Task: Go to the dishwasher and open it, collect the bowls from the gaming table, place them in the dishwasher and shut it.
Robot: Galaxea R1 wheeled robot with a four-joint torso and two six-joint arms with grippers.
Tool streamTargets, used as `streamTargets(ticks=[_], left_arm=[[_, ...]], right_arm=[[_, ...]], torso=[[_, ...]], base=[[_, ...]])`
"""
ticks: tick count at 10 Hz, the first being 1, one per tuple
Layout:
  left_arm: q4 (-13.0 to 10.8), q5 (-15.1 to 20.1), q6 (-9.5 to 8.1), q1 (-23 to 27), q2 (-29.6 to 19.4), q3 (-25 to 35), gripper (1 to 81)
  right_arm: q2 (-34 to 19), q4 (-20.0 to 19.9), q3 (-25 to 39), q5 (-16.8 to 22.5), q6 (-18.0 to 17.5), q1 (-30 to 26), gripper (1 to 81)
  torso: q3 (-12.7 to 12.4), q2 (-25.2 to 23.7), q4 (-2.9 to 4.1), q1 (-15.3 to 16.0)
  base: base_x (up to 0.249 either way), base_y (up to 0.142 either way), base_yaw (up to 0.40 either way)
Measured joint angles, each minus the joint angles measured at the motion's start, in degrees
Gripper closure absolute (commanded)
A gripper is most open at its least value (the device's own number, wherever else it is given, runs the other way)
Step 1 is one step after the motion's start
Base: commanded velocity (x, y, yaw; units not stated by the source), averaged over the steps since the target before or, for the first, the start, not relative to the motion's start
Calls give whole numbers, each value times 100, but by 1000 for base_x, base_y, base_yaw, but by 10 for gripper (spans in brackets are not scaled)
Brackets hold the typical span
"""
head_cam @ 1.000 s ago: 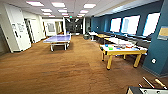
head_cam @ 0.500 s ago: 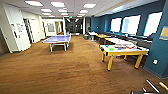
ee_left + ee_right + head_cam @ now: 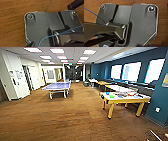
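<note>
Looking across a wide room with brown wood-look flooring [image 3: 62, 119], we see the gaming table [image 3: 125, 99] over on the right, its white top framed by a yellow rim and standing on yellow legs, close to the dark blue wall [image 3: 160, 102]. On its top sit several small bright things, and we take them for the bowls [image 3: 111, 96]: a lime-green one shows near the nearer end, with blue and orange spots further along (too blurred to count or sort with any confidence). A blue table-tennis table [image 3: 58, 86] stands well apart, further back and towards the left, and more tables run along the windows behind the gaming table.

Both wrist views look down past the robot's own dark plates onto the same floor, and we cannot tell how either set of fingers stands or whether anything is in them; nothing coloured like a bowl appears there.

As for what could go wrong, we judge the main risk to be the approach. The nearer corner and leg of the gaming table jut into the open floor, so a tight turn could clip them and jolt the light bowls. Stopping too far off would leave those near the wall side hard to reach.
</note>
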State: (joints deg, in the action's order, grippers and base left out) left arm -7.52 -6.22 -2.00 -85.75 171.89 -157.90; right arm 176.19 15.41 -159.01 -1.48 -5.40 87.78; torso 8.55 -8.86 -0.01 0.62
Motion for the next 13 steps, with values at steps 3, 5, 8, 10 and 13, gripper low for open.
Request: streamTargets(ticks=[3,5,8,10,13], left_arm=[[0,0,0,0,-2,-1,10],[0,0,0,2,2,0,10],[0,2,0,-2,2,0,10],[0,2,0,-2,2,-1,10],[0,2,0,-2,2,0,10]], right_arm=[[0,2,0,2,0,17,10],[0,0,0,2,0,17,10],[0,2,0,0,0,15,10],[2,2,0,0,0,15,10],[0,0,0,2,0,17,10]], torso=[[0,0,0,-2],[0,0,0,0],[0,0,0,0],[0,0,0,-2],[0,0,0,-2]], base=[[136,0,0],[136,0,0],[136,0,0],[136,0,0],[143,0,0]])
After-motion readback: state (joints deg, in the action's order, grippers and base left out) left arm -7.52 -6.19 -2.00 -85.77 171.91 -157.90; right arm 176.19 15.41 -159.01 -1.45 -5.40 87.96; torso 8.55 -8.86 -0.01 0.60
